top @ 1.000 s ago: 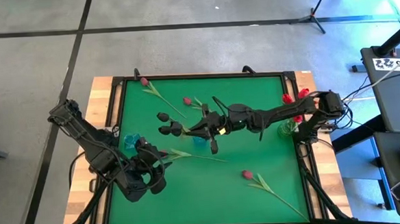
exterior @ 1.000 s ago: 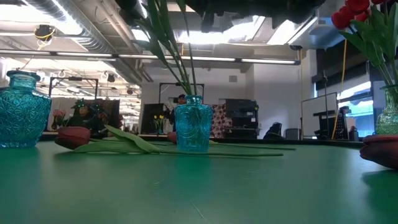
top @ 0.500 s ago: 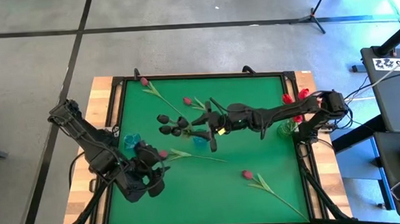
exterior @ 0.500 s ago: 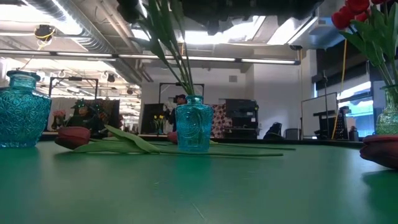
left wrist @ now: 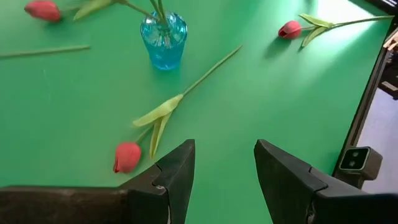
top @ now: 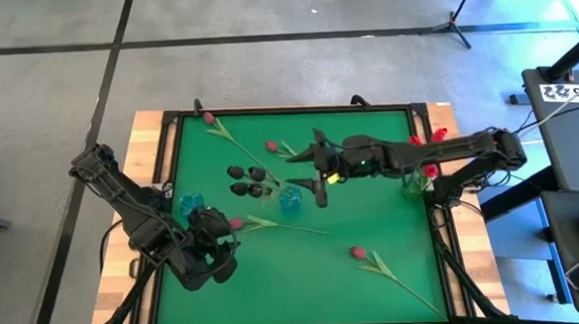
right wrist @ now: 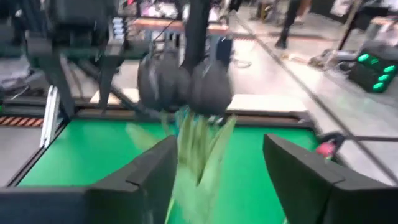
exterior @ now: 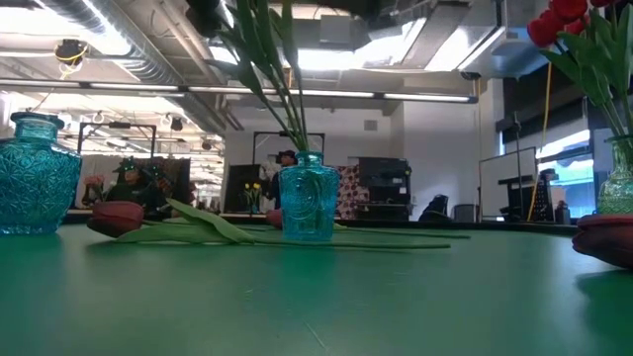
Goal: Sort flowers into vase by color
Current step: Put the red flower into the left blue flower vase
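right gripper [top: 317, 180] hangs over mid-table with fingers spread, gripping nothing, beside the blue vase [top: 289, 199] holding the black tulips [top: 247, 180]. left gripper [left wrist: 224, 171] waits parted near a red tulip [left wrist: 127, 157] on the mat.

A robotics lab or open workshop floor — not a home; the high view shows a bare grey concrete floor [top: 265, 74] crossed by dark seams, with a tripod stand's legs [top: 458, 19] at the far side and loose cables [top: 526, 120] trailing beside a grey equipment bench [top: 570, 118]. The work table [top: 159, 129] is a wooden frame around a green mat, plainly a test rig; the low view looks into a large hall with exposed ducts and pipes [exterior: 119, 40] overhead, long strip lights [exterior: 297, 91], dark cabinets and screens [exterior: 381, 188] along the back — and a person [exterior: 287, 158] standing far off.
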Controlling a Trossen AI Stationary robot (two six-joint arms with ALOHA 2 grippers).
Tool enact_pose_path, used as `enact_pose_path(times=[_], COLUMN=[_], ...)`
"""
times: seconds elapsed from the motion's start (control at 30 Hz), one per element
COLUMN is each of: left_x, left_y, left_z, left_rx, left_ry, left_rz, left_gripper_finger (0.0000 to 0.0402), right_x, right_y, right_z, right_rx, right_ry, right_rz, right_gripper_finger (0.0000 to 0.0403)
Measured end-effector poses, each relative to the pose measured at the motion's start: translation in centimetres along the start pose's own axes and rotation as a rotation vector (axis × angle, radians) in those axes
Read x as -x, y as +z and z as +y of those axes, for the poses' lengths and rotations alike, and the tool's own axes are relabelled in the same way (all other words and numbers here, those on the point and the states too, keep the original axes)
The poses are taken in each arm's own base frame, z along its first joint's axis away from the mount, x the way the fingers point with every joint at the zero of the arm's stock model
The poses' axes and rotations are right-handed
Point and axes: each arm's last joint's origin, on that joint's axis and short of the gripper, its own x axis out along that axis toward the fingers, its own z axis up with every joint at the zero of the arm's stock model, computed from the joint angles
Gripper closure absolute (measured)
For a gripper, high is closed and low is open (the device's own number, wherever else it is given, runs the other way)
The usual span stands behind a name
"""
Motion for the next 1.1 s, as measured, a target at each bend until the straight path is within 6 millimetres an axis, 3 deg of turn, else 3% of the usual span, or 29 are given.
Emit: enact_pose_path(times=[0.3,0.67,0.87,1.1], left_x=[-0.3,-3.4,-6.5,-11.7], left_y=[-0.7,-4.9,-5.8,-4.9], left_z=[-0.4,-3.1,-3.8,-4.0], left_rx=[0.366,0.599,0.618,0.761], left_ry=[0.014,0.117,0.217,0.313], left_rz=[0.007,0.023,0.0,-0.069], left_gripper_finger=[0.0239,0.0239,0.0239,0.0239], right_x=[3.4,5.8,7.5,9.9], right_y=[3.7,6.4,8.2,10.1], right_z=[-0.6,0.8,3.3,6.8], right_rx=[-0.011,-0.047,-0.118,-0.197], right_ry=[-0.077,-0.066,-0.035,-0.024], right_rz=[-0.09,-0.145,-0.165,-0.143], right_gripper_finger=[0.01,0.0104,0.0105,0.0105])
